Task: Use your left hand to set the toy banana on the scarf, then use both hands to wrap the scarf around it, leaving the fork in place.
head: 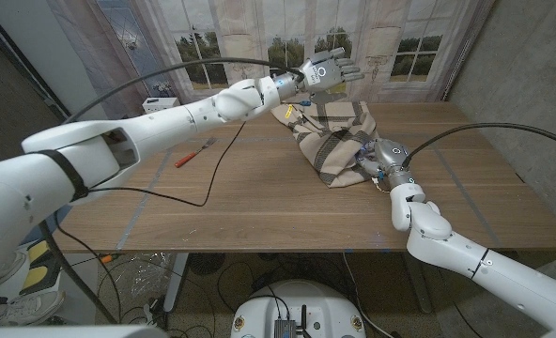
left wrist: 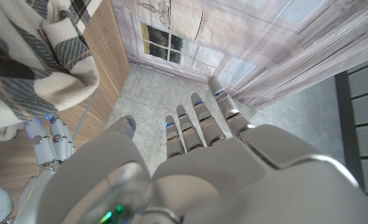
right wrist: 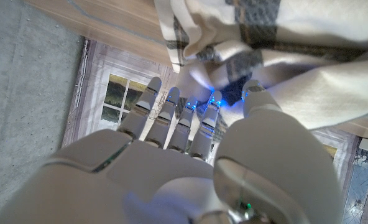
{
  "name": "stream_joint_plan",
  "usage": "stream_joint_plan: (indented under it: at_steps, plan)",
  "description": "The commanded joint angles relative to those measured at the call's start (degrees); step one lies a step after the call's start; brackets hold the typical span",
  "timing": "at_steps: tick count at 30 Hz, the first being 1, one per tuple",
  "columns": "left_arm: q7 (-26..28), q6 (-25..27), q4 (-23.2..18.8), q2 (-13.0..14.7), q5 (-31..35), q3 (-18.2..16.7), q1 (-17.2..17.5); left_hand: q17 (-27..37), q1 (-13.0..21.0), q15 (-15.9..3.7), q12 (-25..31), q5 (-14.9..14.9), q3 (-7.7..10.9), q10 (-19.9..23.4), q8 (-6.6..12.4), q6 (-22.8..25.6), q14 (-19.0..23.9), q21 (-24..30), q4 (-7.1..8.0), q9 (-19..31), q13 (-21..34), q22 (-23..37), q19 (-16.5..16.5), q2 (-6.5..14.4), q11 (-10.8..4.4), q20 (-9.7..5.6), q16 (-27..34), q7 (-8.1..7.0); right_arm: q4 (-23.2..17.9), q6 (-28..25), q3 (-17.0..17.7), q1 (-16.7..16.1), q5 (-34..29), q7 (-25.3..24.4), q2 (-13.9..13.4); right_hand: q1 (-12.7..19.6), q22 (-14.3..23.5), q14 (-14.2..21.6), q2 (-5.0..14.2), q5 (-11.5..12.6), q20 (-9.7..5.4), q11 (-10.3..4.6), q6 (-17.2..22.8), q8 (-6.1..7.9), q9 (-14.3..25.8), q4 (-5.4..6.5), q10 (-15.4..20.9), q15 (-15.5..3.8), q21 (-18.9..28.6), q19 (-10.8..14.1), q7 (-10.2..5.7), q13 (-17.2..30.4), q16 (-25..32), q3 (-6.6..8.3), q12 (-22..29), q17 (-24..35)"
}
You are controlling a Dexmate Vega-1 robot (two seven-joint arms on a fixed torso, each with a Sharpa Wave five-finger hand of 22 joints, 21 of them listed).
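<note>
Your biggest risk now is undoing the wrap: your right hand (head: 379, 161) is pressed into the near right side of the bundled scarf (head: 332, 134), and if you pull it out with cloth caught on the fingers, the folds could drag open or the whole bundle could slide toward the table's (head: 259, 211) right edge. In the right wrist view those fingers (right wrist: 171, 118) reach up against the plaid cloth with folds draped over them, but you cannot tell from any view whether they are pinching fabric or only pushing on it. Your left hand (head: 326, 71) is raised above the far edge of the table, just beyond the far left end of the scarf, fingers spread and holding nothing; the left wrist view shows them (left wrist: 199, 124) apart over the floor and curtain. The toy banana is not visible, presumably inside the cloth, so you cannot confirm it is covered. The fork (head: 193, 153) lies well to the left, under your left forearm; sweeping that arm low on the way back could knock it.
</note>
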Motion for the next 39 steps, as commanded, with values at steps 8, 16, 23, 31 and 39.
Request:
stream_joint_plan:
  at_steps: [8,16,23,31,39]
  plan:
    - [-14.3,6.3,-19.6,8.4,-3.4,-18.6,20.2,-0.1,-1.1,-2.26,0.5,0.3,0.33,0.6,0.35,0.9,-0.1,-0.5,0.23,-0.1,-0.2,0.1,0.1,0.2,0.0,0.73,0.4,0.34,-2.8,3.7,5.1,-2.5,3.1,-8.2,2.7,-1.6,0.2,0.2,0.67,0.3,0.72,0.06,-0.1,0.15,0.3,0.84,0.4,-5.77,-0.3,0.4,0.28,0.0,0.1,0.32,-0.1,0.2]
    - [-16.3,9.2,-23.3,8.6,-7.4,-24.4,26.9,-0.2,-1.5,-2.03,0.6,0.3,0.38,0.8,0.41,1.1,-0.1,-0.9,0.15,-0.1,-0.4,0.1,0.0,0.3,0.13,1.01,0.4,0.51,-3.8,4.8,6.4,-3.5,4.6,-10.3,3.9,-0.6,0.2,0.8,2.66,0.4,0.47,0.18,0.4,0.49,0.3,0.24,1.0,-5.96,-0.1,1.0,0.48,-0.1,0.2,1.89,0.0,0.1]
    - [-17.0,11.4,-25.3,8.5,-13.3,-28.9,32.0,-0.4,-1.9,-1.58,0.6,0.4,0.47,0.8,0.48,1.5,-0.2,-1.2,0.03,-0.2,-0.6,0.1,-0.3,0.5,0.31,1.34,0.4,0.85,-4.7,5.9,7.3,-4.5,5.8,-12.1,4.9,-0.4,0.2,1.1,3.01,0.3,0.38,0.2,0.5,0.55,0.3,-0.03,1.3,-6.02,-0.1,1.2,0.54,-0.1,0.2,2.32,0.0,0.1]
    - [-18.1,12.0,-26.8,8.7,-22.7,-33.3,36.1,-0.6,-2.3,-1.09,0.6,0.4,0.66,0.7,0.52,1.8,-0.4,-1.9,-0.17,-0.2,-0.9,0.1,-0.9,0.7,1.13,1.76,0.3,1.42,-5.2,7.3,8.3,-5.4,7.7,-13.9,6.4,-0.3,0.2,1.3,3.3,0.1,0.38,0.34,1.0,0.74,0.3,-0.27,1.6,-5.91,-0.1,1.3,0.72,-0.2,0.1,2.7,0.1,0.0]
    - [-18.6,11.3,-27.6,8.8,-33.7,-37.4,39.4,-0.8,-2.7,-0.33,0.6,0.4,0.91,0.7,0.54,2.2,-0.6,-2.4,-0.39,-0.3,-1.2,0.2,-1.4,1.0,1.98,2.28,0.3,2.17,-5.3,11.1,9.9,-6.0,11.4,-14.9,7.6,-0.3,0.2,1.5,3.72,-0.1,0.45,0.54,1.2,0.8,0.3,-0.4,1.7,-5.77,-0.1,1.4,1.17,-0.2,0.1,3.11,0.0,-0.1]
